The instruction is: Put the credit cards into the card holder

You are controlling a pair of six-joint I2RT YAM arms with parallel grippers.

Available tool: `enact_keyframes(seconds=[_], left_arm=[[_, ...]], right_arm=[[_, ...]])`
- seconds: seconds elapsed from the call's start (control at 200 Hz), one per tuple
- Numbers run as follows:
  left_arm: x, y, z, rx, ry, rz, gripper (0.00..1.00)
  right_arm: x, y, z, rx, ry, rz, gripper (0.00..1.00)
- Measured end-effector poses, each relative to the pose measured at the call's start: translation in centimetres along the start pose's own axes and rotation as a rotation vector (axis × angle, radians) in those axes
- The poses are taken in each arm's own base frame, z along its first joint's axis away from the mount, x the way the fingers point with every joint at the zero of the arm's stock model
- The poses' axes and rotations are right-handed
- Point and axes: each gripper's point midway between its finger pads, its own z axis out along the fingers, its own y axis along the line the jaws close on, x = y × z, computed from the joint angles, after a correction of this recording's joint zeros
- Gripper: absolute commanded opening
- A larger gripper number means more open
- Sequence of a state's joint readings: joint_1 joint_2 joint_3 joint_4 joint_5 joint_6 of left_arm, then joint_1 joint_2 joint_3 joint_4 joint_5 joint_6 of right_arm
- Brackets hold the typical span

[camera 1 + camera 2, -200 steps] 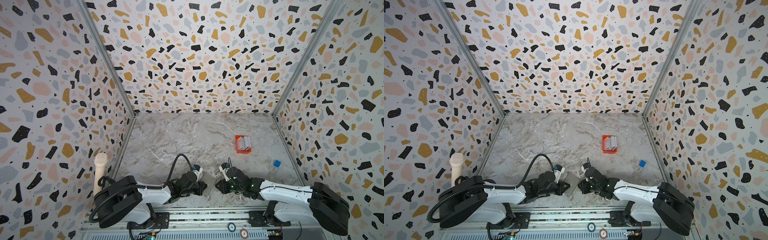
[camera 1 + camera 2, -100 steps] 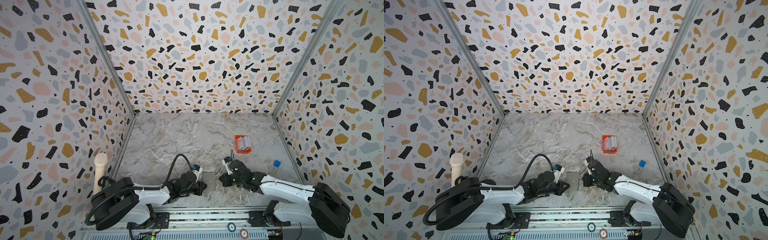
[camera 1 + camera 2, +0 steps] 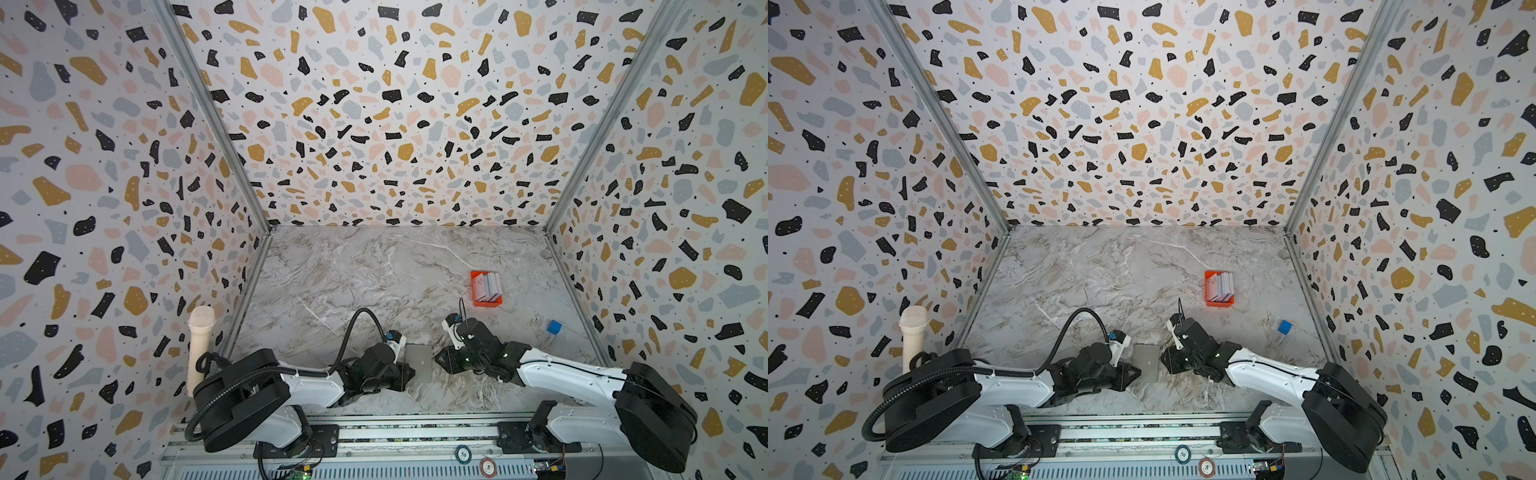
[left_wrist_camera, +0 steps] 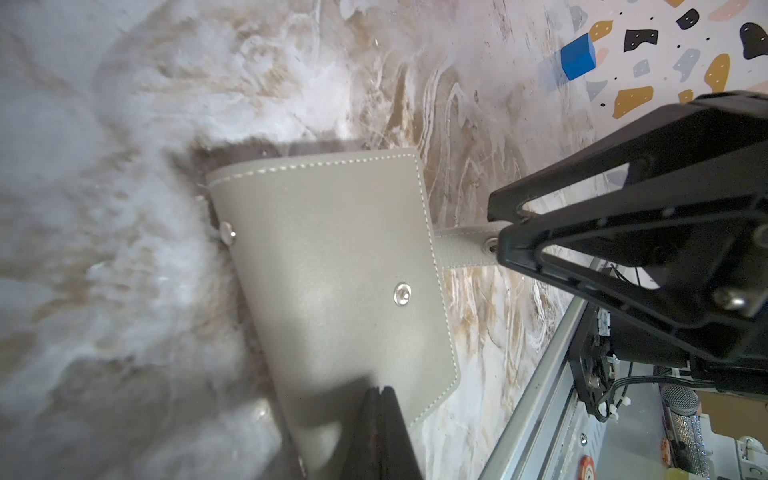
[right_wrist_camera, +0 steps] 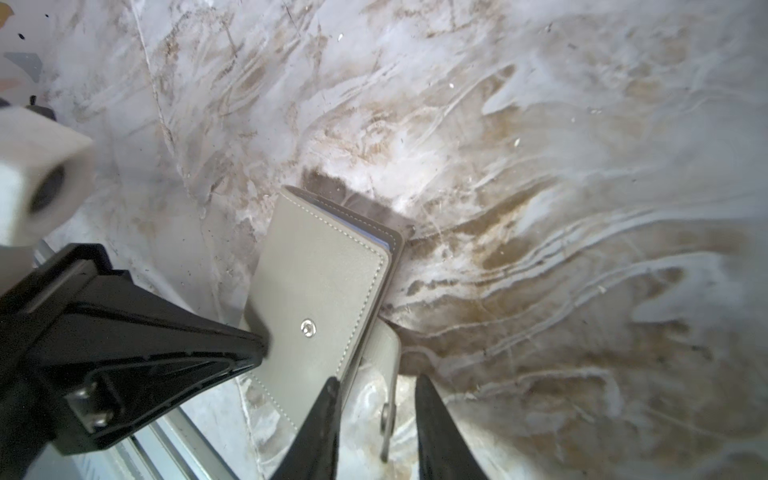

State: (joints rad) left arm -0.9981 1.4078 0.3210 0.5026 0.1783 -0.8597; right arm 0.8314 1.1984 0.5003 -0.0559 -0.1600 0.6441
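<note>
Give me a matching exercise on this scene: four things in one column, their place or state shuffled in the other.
Things:
1. card holder
2. credit cards
3. blue cube
4. right gripper

Place or state:
A. jaws apart around the snap tab
B. in the orange tray
C. grey, folded shut
D. alone, right of the tray

Pairs: 1-C, 2-B, 3-D, 4-A

**Camera set-up: two far, two near**

Both top views look steeply down from high above onto the flat grey stitched folding card holder (image 3: 418, 363). The left and right wrist views face it closely from opposite sides. All four views share it.
</note>
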Motion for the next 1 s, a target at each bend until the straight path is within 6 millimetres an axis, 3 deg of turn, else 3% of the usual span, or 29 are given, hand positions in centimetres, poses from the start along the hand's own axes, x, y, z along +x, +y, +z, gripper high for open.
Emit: enact_keyframes(seconds=[0.35,0.571,0.746,0.996], left_arm=[[-0.1,0.0,0.1,0.004,-0.003,-0.016,0.00],[0.0,0.0,0.1,0.005,-0.004,-0.017,0.00],[0.0,0.0,0.1,0.007,-0.006,-0.017,0.00],[0.0,0.0,0.1,0.007,-0.005,-0.017,0.00]], right_arm=[[-0.2,0.2,-0.5,-0.001,-0.027,0.031,0.32],[0.9,0.7,0.1,-0.003,0.009,0.024,0.20],[1.2,0.6,0.3,0.002,0.019,0.031,0.00],[1.2,0.9,0.3,-0.005,0.019,0.033,0.00]])
